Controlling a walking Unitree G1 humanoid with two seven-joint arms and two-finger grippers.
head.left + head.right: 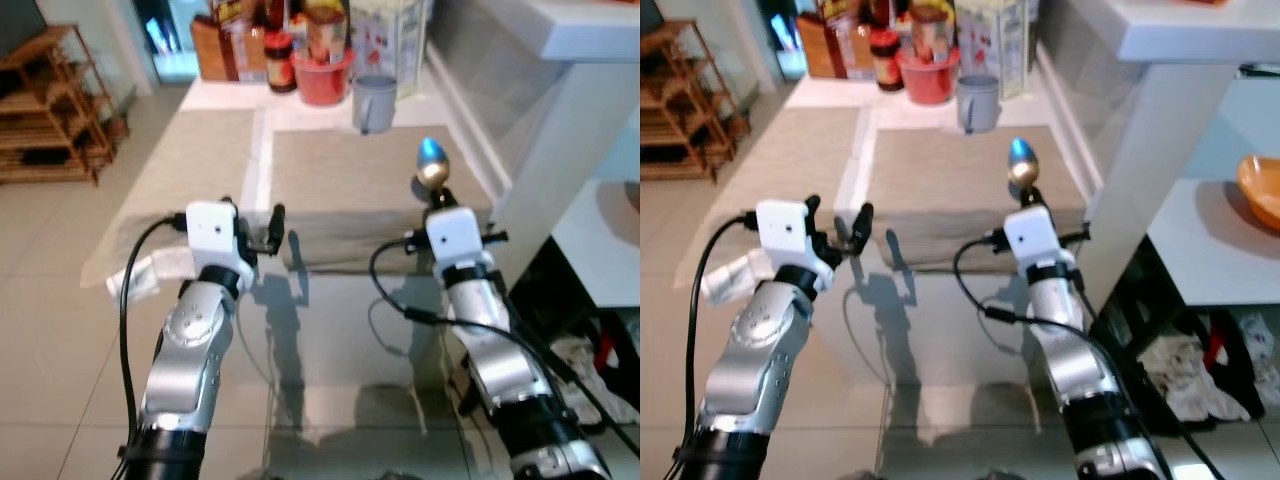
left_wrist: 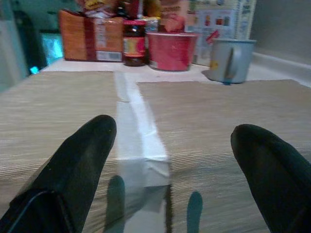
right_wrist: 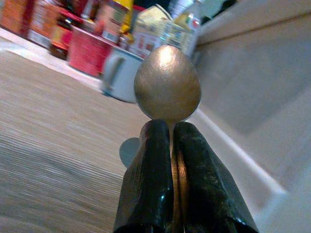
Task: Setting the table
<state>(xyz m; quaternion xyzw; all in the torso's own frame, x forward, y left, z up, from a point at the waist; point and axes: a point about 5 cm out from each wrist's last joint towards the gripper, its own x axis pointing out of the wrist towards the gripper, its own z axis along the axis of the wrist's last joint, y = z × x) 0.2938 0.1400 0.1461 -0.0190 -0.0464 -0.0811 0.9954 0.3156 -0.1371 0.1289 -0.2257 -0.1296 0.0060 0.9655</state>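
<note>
Right wrist view showed my right gripper (image 3: 171, 127) clenched on a spoon (image 3: 167, 83), bowl pointing forward above the right placemat (image 1: 370, 190), near its front edge. I noted the left gripper (image 2: 170, 165) released, fingers (image 2: 82, 160) spread wide, hovering at the front edge of the table (image 1: 258, 175) over the gap between the two placemats. A grey mug (image 1: 374, 100) stood at the mat's far edge.

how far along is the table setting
Done: two woven placemats lie on the table. In hand: the right gripper has its jaws shut on a spoon above the right mat. Left: laying the spoon down; the left gripper hovers open, holding nothing.
</note>
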